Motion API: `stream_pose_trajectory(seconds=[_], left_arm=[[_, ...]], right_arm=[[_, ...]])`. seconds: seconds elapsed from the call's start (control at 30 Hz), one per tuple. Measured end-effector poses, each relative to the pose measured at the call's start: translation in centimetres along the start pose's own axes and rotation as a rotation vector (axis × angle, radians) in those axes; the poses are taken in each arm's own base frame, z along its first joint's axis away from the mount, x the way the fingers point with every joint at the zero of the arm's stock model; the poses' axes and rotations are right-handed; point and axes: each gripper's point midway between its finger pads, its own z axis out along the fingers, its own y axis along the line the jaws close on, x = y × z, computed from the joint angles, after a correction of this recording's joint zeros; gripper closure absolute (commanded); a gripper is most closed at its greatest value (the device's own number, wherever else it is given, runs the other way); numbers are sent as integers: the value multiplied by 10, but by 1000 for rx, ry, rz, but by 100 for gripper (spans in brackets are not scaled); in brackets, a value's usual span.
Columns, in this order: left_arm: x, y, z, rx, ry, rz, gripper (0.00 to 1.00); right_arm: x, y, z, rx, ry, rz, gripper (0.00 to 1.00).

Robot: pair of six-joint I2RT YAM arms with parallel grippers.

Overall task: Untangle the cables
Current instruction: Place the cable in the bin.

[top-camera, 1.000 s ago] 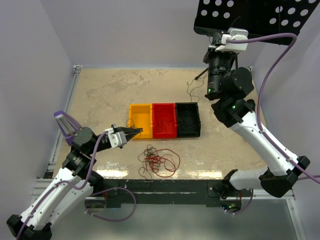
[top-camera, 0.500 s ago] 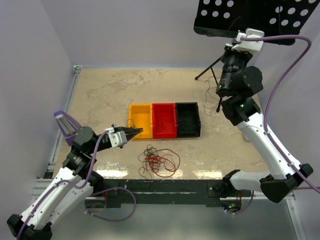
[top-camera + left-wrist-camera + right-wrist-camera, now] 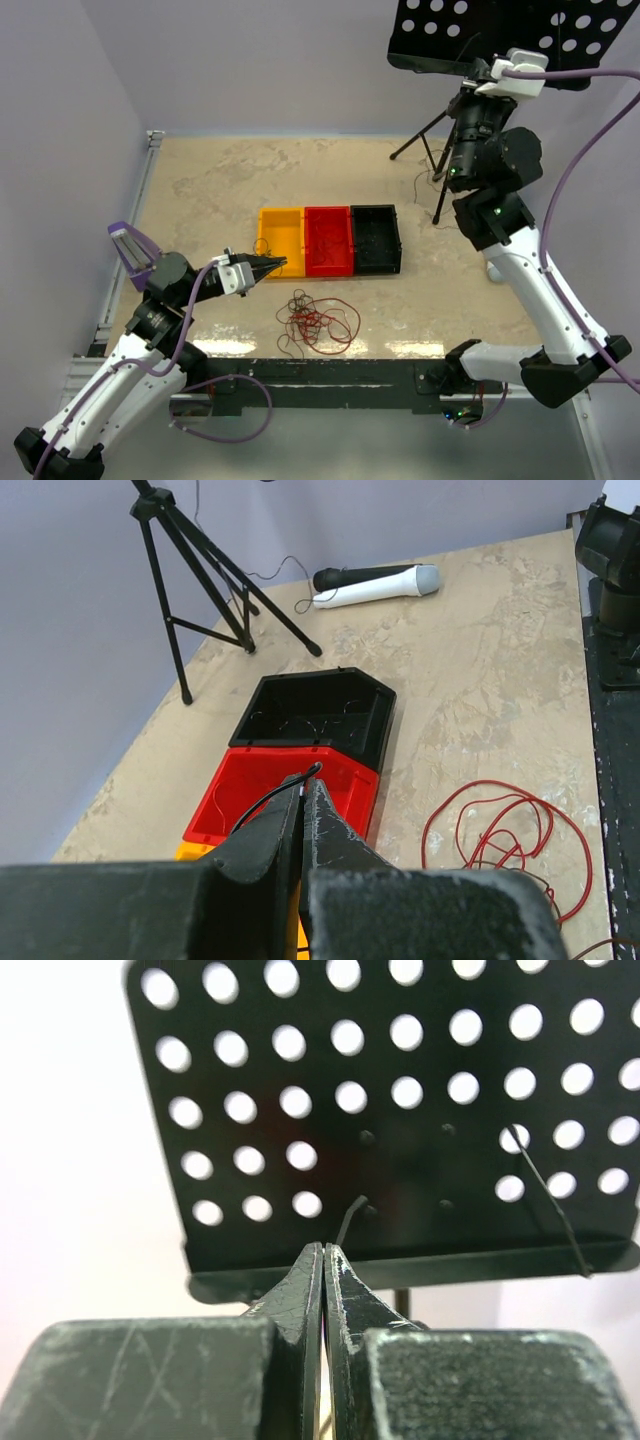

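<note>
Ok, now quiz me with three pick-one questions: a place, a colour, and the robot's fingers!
1. Where is the cable snarl? A in a bin; B on the table, nearer the arms than the bins; C on the music stand.
2. What colour is the middle bin? A red; B yellow; C black.
3. The left fingers are: A wide open; B bent; C shut on a dark strand.
B, it lies on bare table; A, yellow and black flank it; C, the tips meet, pinching the strand.
</note>
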Motion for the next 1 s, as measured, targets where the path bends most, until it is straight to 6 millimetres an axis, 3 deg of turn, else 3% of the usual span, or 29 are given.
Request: stream_pose_trajectory(seconds=[0.2,0.47,0.63,0.83,1.0], left_arm=[[0,0,0,1,1,-1,100],[1,1,0,-3,3,-1,100],[1,1,0,-3,3,-1,100],[1,1,0,-3,2,-1,100],[1,1,0,-3,2,-1,100]], right_arm=[[-22,9,1,-60,-36,86,100],[-17,25,-1,-130,-23,144,100],[7,36,-4,-162,18,152,100],[67,52,-16,-209,129,143,100],[79,65,-24,-240,163,135,100]])
